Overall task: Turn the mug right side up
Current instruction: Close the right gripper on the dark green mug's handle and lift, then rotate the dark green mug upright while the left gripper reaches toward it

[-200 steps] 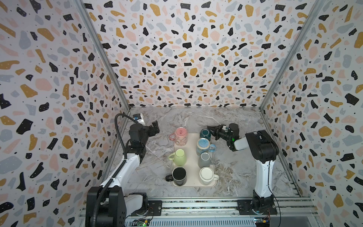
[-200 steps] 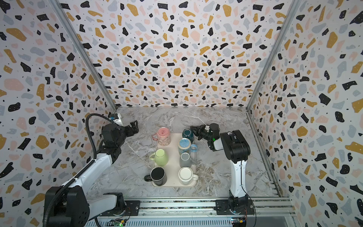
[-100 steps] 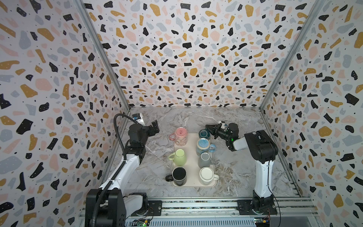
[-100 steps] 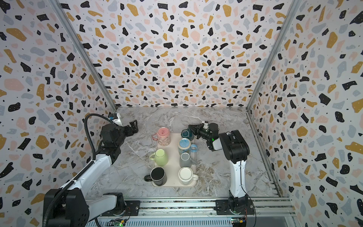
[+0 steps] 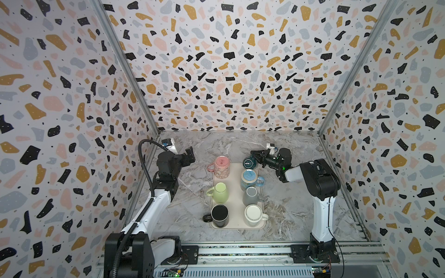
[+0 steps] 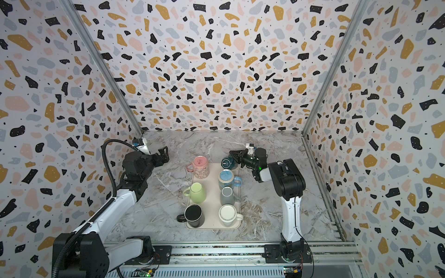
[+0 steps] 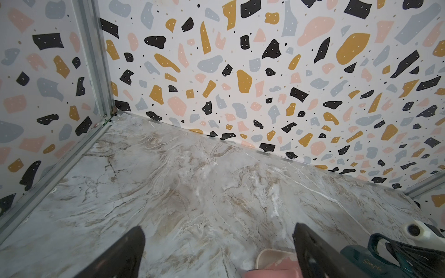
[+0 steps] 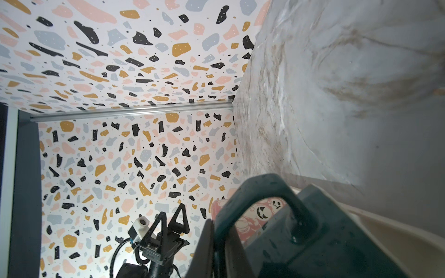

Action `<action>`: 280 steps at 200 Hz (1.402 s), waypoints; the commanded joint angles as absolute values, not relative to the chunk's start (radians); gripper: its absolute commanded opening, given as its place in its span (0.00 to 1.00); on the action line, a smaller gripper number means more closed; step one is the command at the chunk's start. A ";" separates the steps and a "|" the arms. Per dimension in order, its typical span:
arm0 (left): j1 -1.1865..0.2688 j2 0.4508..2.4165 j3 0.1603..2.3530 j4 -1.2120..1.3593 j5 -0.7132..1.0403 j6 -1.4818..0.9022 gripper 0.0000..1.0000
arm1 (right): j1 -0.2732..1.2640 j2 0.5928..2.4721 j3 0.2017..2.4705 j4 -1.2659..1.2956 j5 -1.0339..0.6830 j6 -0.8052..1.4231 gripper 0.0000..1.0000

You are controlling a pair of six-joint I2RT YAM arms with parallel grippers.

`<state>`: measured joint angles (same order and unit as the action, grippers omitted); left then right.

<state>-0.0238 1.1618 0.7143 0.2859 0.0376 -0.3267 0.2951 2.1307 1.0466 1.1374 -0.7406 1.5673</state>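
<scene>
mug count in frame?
7. On the tray's left column, far to near: pink mug, green mug, black mug. Right column: blue mug, grey mug, white mug. The dark teal mug is tipped at the far right corner, in the right hand. None hidden.

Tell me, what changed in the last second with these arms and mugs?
The right gripper, jaws shut on the handle of the dark teal mug, rose slightly, apparently tipping the mug further. The left gripper stayed open; the tray and its other mugs kept their places.
</scene>
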 commanded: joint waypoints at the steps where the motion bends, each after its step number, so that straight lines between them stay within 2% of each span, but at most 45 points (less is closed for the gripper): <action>1: -0.029 1.146 0.769 0.306 0.068 -0.333 0.97 | 0.302 2.024 1.113 1.146 -0.755 1.470 0.00; 61: -0.029 1.185 0.894 0.293 0.196 -0.365 0.97 | 0.362 1.928 1.273 0.804 -0.765 1.102 0.00; 86: -0.029 1.214 0.974 0.274 0.304 -0.406 0.97 | 0.396 1.884 1.335 0.654 -0.756 0.931 0.00; 112: -0.031 1.247 1.054 0.258 0.417 -0.434 0.96 | 0.440 1.837 1.391 0.494 -0.741 0.687 0.00; 152: -0.045 1.295 1.174 0.076 0.556 -0.406 0.92 | 0.550 1.745 1.437 0.222 -0.643 0.246 0.00; 183: -0.065 1.318 1.217 -0.023 0.650 -0.374 0.85 | 0.619 1.665 1.389 0.165 -0.559 0.015 0.00; 213: -0.094 1.342 1.266 -0.155 0.706 -0.316 0.82 | 0.700 1.585 1.321 0.151 -0.378 -0.197 0.00; 280: -0.196 1.399 1.373 -0.482 0.733 -0.107 0.76 | 0.800 1.494 1.234 0.174 -0.194 -0.420 0.00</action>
<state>-0.1631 1.3975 1.3254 -0.3271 0.7006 -0.2249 0.7746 1.5700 1.2354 0.1059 -0.2935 -0.2802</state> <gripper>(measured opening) 0.772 0.102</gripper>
